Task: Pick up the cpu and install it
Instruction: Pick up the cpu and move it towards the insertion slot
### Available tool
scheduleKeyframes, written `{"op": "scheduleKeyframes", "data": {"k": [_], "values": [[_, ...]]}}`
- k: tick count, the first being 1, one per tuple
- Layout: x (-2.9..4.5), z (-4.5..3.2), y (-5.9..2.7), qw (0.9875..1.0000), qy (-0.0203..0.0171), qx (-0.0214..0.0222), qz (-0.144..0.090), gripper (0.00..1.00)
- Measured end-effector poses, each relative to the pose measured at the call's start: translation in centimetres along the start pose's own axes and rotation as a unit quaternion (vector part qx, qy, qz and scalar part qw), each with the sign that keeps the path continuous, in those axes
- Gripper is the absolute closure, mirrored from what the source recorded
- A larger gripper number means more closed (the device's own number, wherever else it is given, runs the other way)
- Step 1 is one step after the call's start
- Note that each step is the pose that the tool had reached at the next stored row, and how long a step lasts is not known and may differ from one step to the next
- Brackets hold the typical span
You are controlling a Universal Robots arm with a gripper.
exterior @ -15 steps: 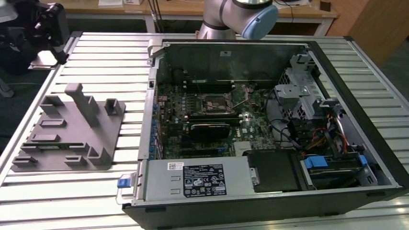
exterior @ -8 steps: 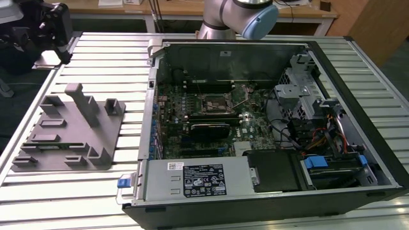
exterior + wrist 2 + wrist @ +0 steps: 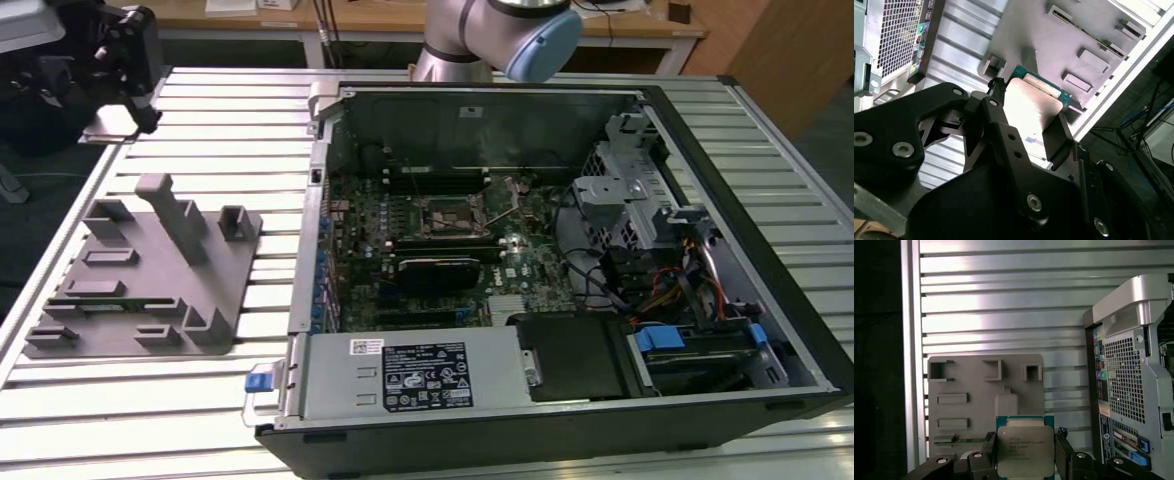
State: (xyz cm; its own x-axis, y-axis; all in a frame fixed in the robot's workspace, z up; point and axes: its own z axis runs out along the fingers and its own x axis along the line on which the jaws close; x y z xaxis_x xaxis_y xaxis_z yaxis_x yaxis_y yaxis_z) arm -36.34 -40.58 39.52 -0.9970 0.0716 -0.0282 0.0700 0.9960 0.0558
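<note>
**Bare metal, grey plastic and matt black around the computer case (image 3: 534, 120)**

The cpu (image 3: 1025, 450) showed a smooth, satin silver metal lid over a green board edge. It was clamped by the matt black gripper (image 3: 1025, 436), whose screw heads gleamed. Beside the computer case, the table (image 3: 200, 110) was ribbed, brushed aluminium with a bright sheen. The fixture plate (image 3: 134, 290) on it looked like dull grey plastic. The case's rear was bare sheet metal with a perforated grille, and its outer shell was matt black. The power supply (image 3: 334, 375) inside was plain unpainted metal.
</note>
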Motion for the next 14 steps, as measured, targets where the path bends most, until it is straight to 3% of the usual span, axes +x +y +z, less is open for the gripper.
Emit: {"op": "scheduleKeyframes", "data": {"k": [14], "values": [[-1.69,0.06,0.28,1.0,0.0001,0.0,0.0,0.45]]}}
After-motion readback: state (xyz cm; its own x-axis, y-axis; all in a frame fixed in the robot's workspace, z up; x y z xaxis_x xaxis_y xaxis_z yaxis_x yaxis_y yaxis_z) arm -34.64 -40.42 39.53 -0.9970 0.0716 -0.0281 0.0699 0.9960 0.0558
